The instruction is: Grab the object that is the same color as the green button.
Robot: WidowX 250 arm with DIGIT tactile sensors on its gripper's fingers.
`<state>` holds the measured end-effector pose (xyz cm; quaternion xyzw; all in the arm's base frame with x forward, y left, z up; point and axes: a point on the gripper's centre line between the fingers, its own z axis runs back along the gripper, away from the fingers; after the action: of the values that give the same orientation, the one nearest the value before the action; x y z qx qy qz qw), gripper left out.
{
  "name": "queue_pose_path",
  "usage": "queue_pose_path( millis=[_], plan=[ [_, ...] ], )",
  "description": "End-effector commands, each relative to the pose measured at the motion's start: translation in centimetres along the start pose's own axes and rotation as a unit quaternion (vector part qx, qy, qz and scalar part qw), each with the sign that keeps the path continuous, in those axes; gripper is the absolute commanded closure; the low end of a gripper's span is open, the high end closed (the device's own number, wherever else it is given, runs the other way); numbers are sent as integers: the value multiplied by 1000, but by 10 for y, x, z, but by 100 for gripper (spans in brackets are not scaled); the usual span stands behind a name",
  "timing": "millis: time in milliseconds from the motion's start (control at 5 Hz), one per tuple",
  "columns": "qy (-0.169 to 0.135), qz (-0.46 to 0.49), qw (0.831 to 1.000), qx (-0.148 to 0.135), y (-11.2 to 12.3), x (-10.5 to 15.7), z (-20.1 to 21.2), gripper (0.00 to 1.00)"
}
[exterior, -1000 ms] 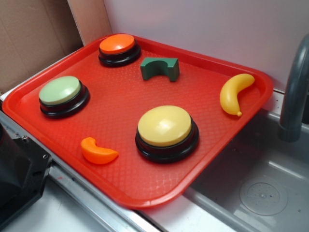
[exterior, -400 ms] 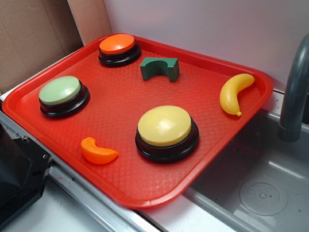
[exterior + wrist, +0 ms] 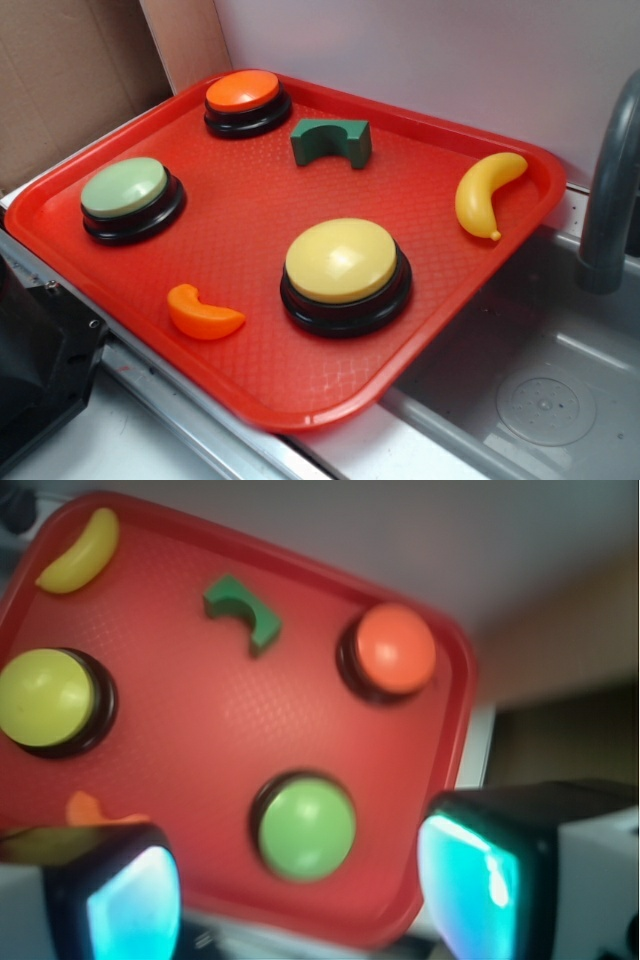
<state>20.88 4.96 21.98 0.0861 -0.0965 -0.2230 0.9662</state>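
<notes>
The claw hung high over the near edge of the red tray, its fingers spread wide apart and holding nothing. By the look of it the approach had hardly begun. The dark green arch block sat far across the tray from the green button, just beside the orange button. Next, the claw would likely need to travel past the green button, centre over the block, turn to straddle it, then descend.

colours on the red tray

dark green arch block, pale green button on black, orange button, yellow button, yellow banana, orange crescent; the tray has a fine cross-hatch.
</notes>
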Motion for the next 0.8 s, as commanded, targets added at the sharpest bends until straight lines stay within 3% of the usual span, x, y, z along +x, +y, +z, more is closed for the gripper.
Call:
queue_pose_path(
  millis=[0, 400, 600],
  plan=[
    [8, -138, 990, 17, 14, 58, -55, 0],
    [7, -194, 981, -28, -11, 83, -101, 0],
    [8, -217, 976, -31, -17, 94, -117, 0]
  ],
)
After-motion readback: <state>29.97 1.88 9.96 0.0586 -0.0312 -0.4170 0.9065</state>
